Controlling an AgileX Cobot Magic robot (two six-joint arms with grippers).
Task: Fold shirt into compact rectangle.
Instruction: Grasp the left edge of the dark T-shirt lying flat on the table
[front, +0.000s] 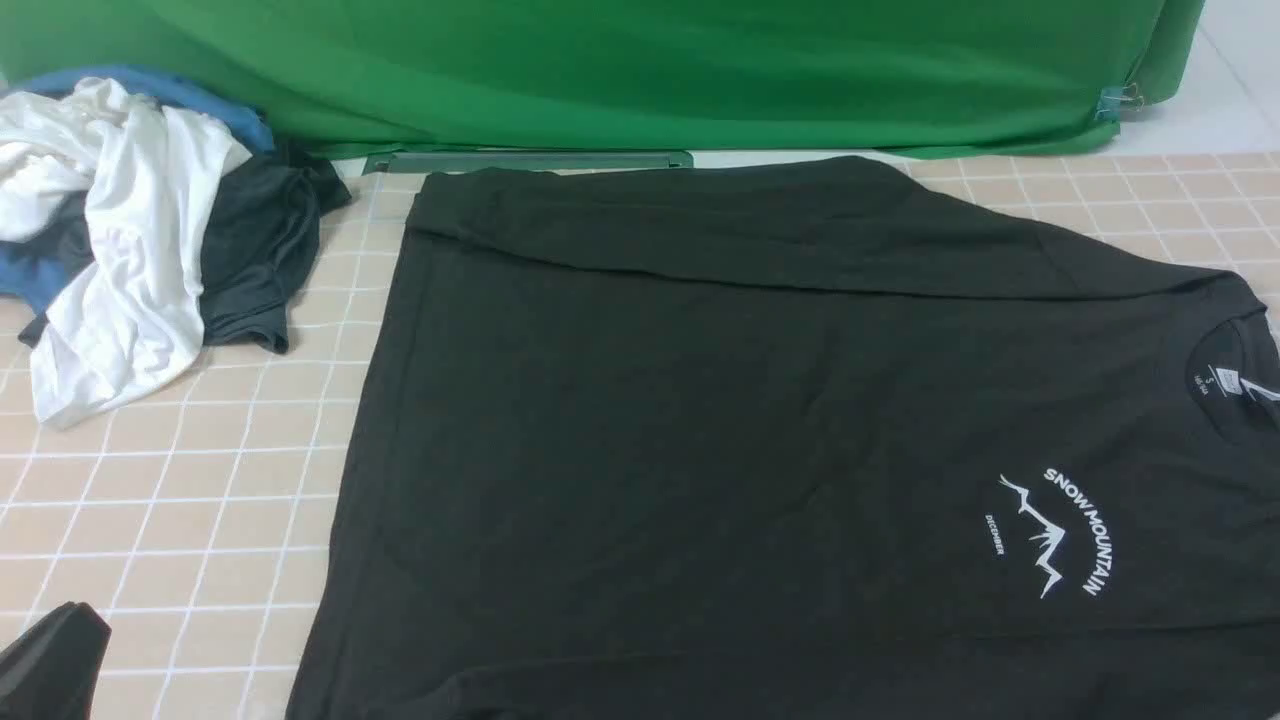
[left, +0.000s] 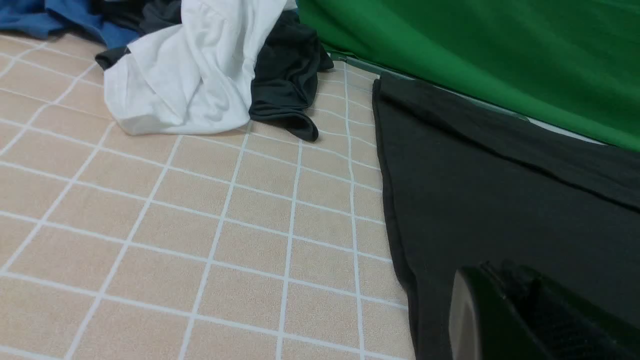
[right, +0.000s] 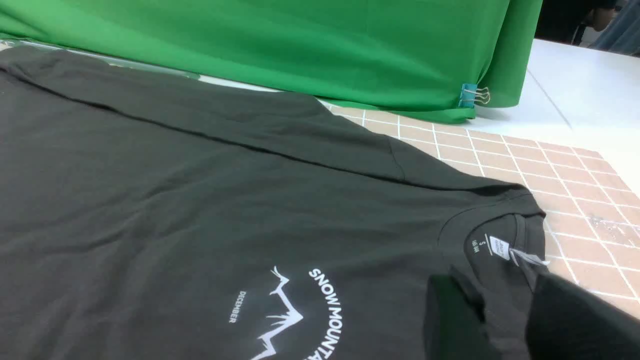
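The shirt (front: 700, 420) lies spread flat across the tabletop (front: 150, 500), collar (right: 500, 220) toward the robot's right and hem toward its left, with its far side (front: 700, 225) turned in as a long flap just in front of the green cloth (front: 600, 70). The left tool (front: 55, 665) hangs raised at the near left with its jaws together, holding nothing that shows, above the bare tiles just beside the hem. The right tool (right: 500, 310) hangs over the collar end with its fingers apart and no cloth seen clamped. The likeliest trouble is a shallow pinch. The fabric is thin and lies tight to the tabletop, so a tool may scrape over it or take only the top layer, and the fold would come up lopsided. If the two tools lift unevenly, the far flap could slide open. The shirt's near side runs out of the front view, so a grasp there is hard to judge. The heap of clothes, with its white garment (front: 130, 250) and dark grey garment (front: 250, 250), lies near the hem's far corner. A wide sweep by the left arm could drag that heap onto the shirt.
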